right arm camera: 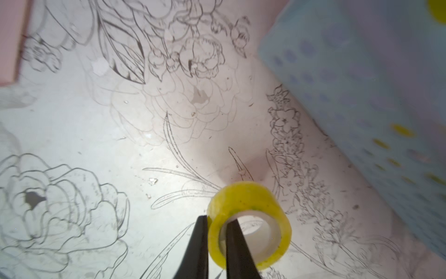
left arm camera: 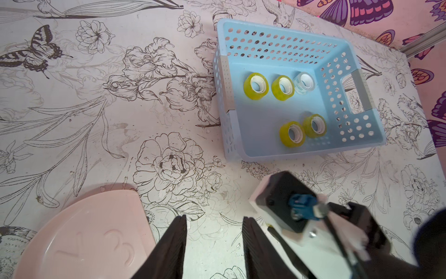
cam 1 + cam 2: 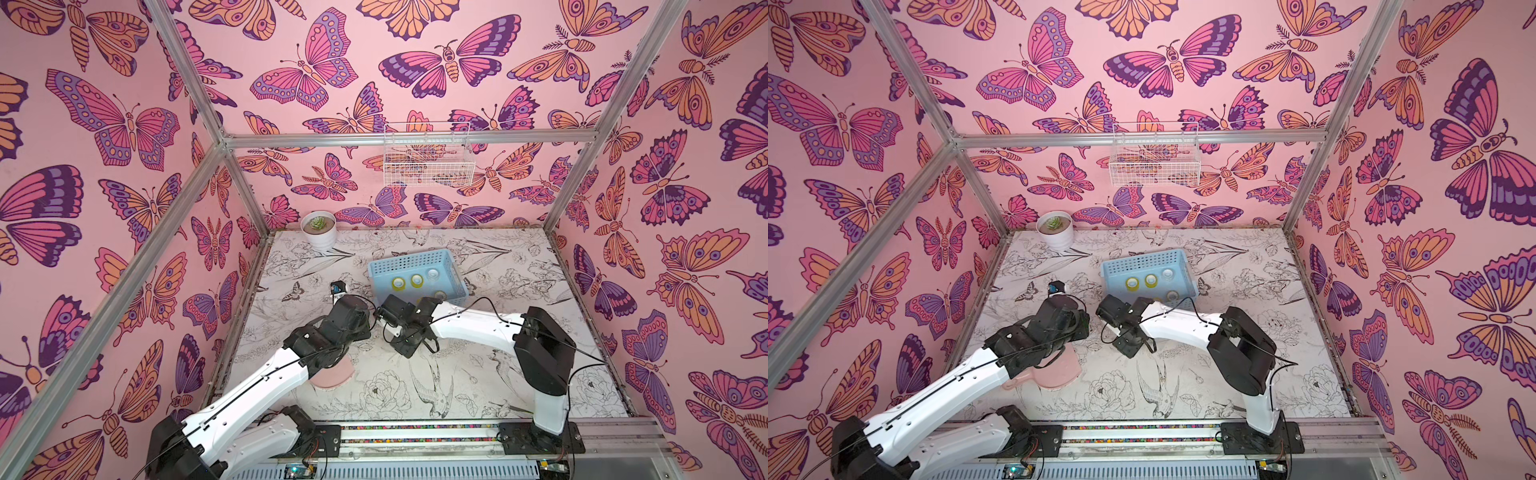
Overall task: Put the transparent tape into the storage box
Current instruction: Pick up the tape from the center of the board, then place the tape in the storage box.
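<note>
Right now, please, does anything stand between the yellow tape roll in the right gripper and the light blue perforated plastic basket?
Nothing visible does; the yellow tape roll must only clear the near wall of the light blue perforated plastic basket.

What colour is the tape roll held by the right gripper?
Yellow tape roll, white core; clearest in the right wrist view.

The storage box (image 3: 411, 261) sits on the table (image 3: 519, 374) with five tape rolls (image 2: 255, 82) in it, a sixth roll (image 1: 243, 196) pinched in the right gripper (image 1: 217, 221) just before its near wall, the hand mirror (image 3: 1059, 376) lying front-left under the left arm (image 3: 257, 382), and the potted plant (image 3: 319, 229) in the back-left corner
</note>
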You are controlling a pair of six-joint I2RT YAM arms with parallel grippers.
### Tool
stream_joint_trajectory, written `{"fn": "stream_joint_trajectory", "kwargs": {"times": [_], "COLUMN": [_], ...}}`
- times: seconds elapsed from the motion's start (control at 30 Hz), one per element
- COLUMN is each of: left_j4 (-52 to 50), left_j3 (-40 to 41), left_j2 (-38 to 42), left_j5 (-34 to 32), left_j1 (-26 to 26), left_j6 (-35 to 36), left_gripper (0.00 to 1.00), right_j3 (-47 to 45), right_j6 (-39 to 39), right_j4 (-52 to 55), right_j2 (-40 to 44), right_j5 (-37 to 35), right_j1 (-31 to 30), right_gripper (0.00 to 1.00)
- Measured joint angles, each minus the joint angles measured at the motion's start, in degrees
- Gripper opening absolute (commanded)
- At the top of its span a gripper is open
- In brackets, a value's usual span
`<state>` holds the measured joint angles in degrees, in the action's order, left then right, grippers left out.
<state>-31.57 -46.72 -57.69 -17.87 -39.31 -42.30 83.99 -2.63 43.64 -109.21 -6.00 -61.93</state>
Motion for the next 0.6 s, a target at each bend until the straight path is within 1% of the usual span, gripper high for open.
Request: {"fn": "stream_joint_trajectory", "kwargs": {"times": [0.23,0.33,0.47,0.6], "left_j4": [-1.51,-1.60,-1.51,-1.49], "left_j3": [-1.73,-2.71,-4.39,-5.01], "left_j2": [0.90,0.72,-1.27,-3.50], "left_j5": [-0.44,-0.63,-0.61,-0.59], "left_j1": [0.04,0.04,0.04,0.04], "left_j6": [0.28,0.63,1.29,1.66], "left_gripper": [0.44,0.44,0.44,0.44], "right_j3": [17.03,24.22,31.56,36.11], "right_j6": [-0.59,-0.63,-1.05,-1.03], "right_j4": [9.66,12.87,15.04,16.37], "right_j2": [1.75,1.09,-2.73,-9.66], "right_j5": [-4.09,-4.55,-4.24,-3.30], "right_j1": [0.17,1.57,5.79,9.55], "right_gripper": [0.00,0.00,0.00,0.00]}}
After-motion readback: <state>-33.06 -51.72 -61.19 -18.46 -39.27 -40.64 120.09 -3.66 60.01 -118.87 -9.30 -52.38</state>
